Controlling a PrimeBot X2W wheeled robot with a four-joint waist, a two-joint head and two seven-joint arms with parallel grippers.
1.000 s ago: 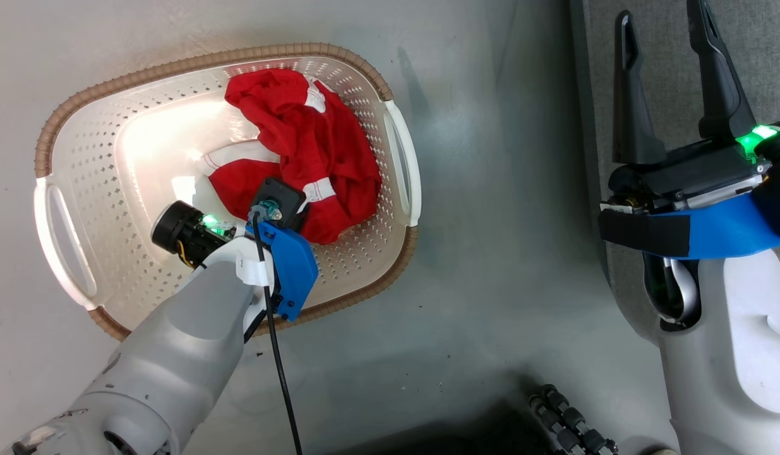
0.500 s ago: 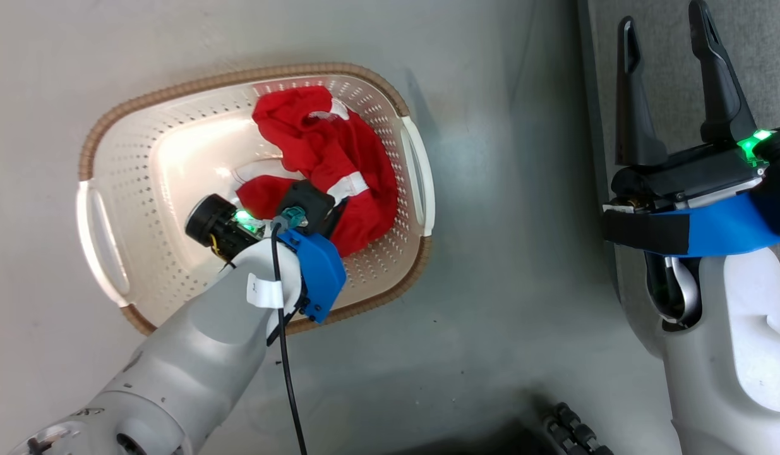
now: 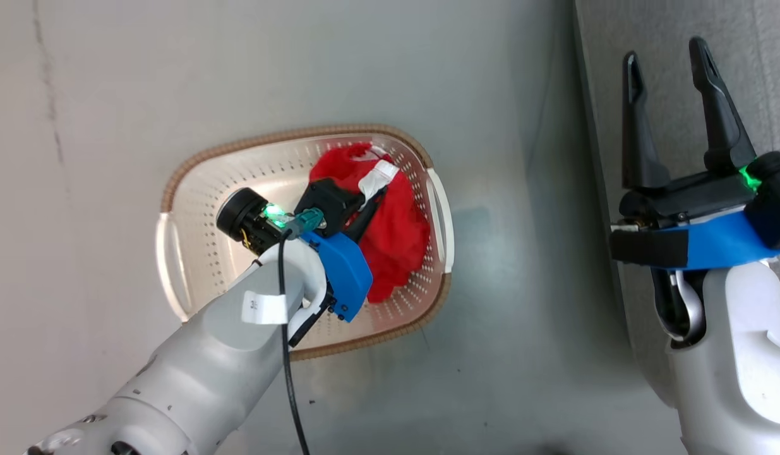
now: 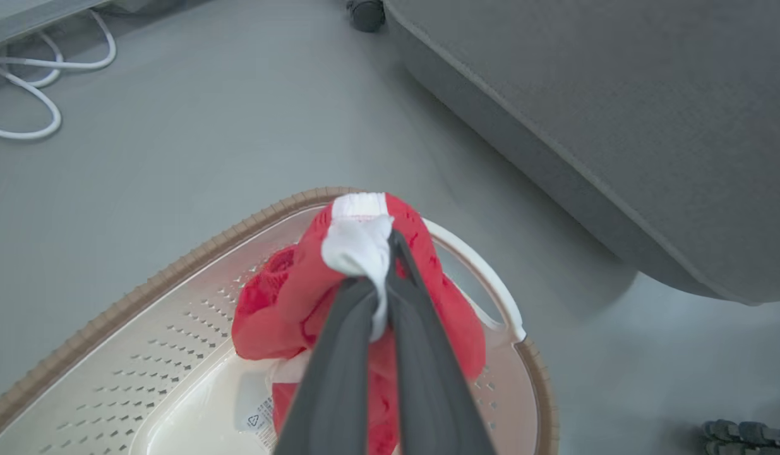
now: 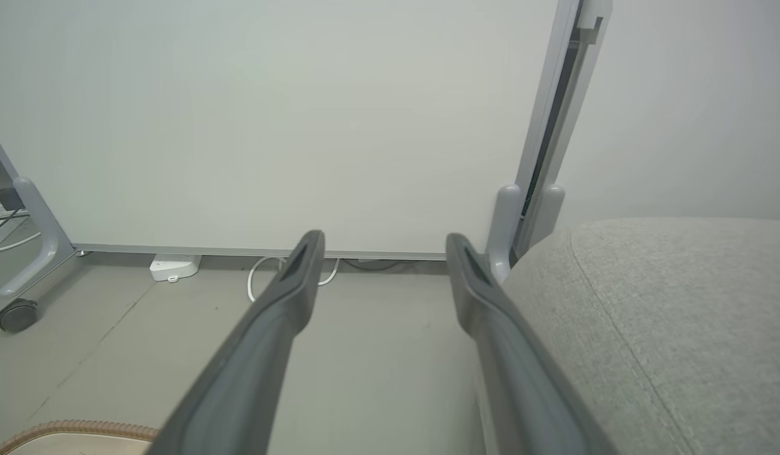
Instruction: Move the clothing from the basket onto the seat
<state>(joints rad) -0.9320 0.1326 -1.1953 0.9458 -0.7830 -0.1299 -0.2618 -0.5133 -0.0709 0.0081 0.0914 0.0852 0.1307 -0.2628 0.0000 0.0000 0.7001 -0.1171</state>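
Note:
The cream perforated basket (image 3: 194, 253) with its brown rim stands on the grey floor. My left gripper (image 3: 372, 189) is above its right half, shut on the white trim of the red clothing (image 3: 399, 237). The bunched garment hangs from the fingers down into the basket. In the left wrist view the gripper (image 4: 390, 243) pinches the white band (image 4: 357, 243), and red fabric (image 4: 282, 303) droops over the basket (image 4: 175, 265) and its paper label (image 4: 256, 420). My right gripper (image 3: 664, 54) stands open over the edge of the grey seat (image 3: 762, 69), holding nothing. The seat (image 4: 617, 95) lies to the basket's right.
Grey floor (image 3: 503, 316) separates the basket from the seat. White cables (image 4: 30, 95) lie on the floor far from the basket. In the right wrist view are a white panel on castors (image 5: 14, 314), a power strip (image 5: 172, 265), the seat (image 5: 667, 303) and the basket rim (image 5: 67, 430).
The head camera has shifted, so the basket sits lower and further right in view. My left gripper has risen with the red clothing, which is now bunched and hanging from it. The right gripper stays open.

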